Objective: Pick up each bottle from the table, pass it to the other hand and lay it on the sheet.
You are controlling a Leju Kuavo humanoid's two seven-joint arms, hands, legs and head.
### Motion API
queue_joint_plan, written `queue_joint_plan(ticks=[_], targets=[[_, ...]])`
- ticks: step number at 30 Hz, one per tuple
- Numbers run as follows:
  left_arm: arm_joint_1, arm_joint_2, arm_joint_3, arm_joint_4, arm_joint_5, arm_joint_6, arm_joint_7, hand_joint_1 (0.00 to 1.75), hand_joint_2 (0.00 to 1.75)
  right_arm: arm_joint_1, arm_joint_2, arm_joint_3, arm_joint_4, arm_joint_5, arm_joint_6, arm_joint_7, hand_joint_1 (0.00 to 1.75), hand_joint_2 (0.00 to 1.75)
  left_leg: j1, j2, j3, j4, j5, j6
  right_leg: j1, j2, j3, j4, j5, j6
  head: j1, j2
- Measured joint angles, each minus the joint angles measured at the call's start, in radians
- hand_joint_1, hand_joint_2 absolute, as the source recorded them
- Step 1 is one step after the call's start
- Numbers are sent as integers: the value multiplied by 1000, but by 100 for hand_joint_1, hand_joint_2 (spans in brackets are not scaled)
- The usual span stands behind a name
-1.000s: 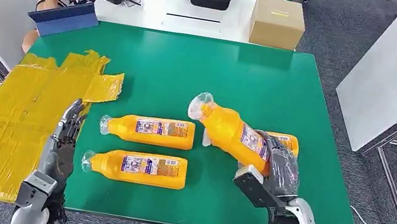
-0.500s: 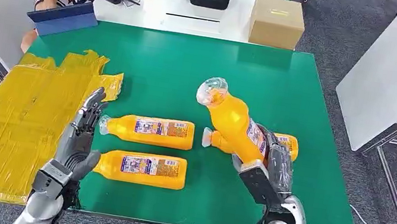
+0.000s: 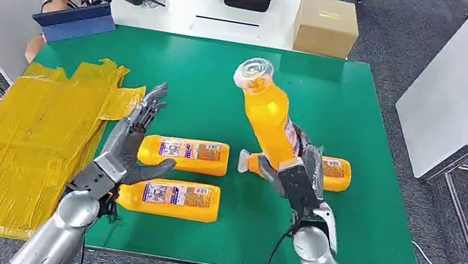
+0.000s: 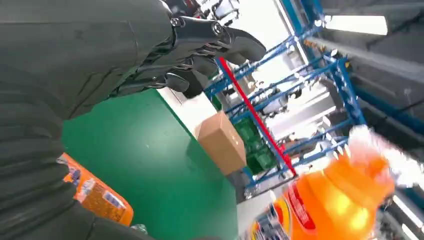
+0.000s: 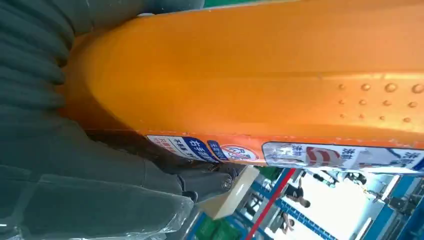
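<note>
Above the green table (image 3: pixel 363 195), right hand (image 3: pixel 299 174) grips the raised bottle (image 3: pixel 268 113), apparently for transfer to spread left hand (image 3: pixel 125 150).

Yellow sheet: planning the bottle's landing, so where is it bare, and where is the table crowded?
The crinkled yellow sheet lies wholly bare, bordered by the green table. The table's far half is free too. It is crowded around three lying orange bottles, between the open left hand and the right hand gripping the raised orange bottle.
</note>
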Motion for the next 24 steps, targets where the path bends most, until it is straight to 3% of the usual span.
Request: queue_joint_plan(ticks=[10, 19, 24], targets=[[-105, -24, -99, 59, 18, -83, 90, 0, 175, -136, 91, 68, 238, -30, -39, -155, 175, 175, 0, 0, -2, 0, 1, 0, 0, 0, 0, 0, 0, 0, 0, 0], [-154, -35, -151, 97, 91, -132, 115, 0, 175, -199, 151, 91, 412, -25, -200, -323, 175, 175, 0, 0, -2, 0, 1, 0, 1, 0, 0, 0, 0, 0, 0, 0], [-175, -36, -166, 113, 113, -131, 119, 0, 175, -202, 162, 116, 428, -69, -241, -342, 175, 175, 0, 0, -2, 0, 1, 0, 1, 0, 0, 0, 0, 0, 0, 0]])
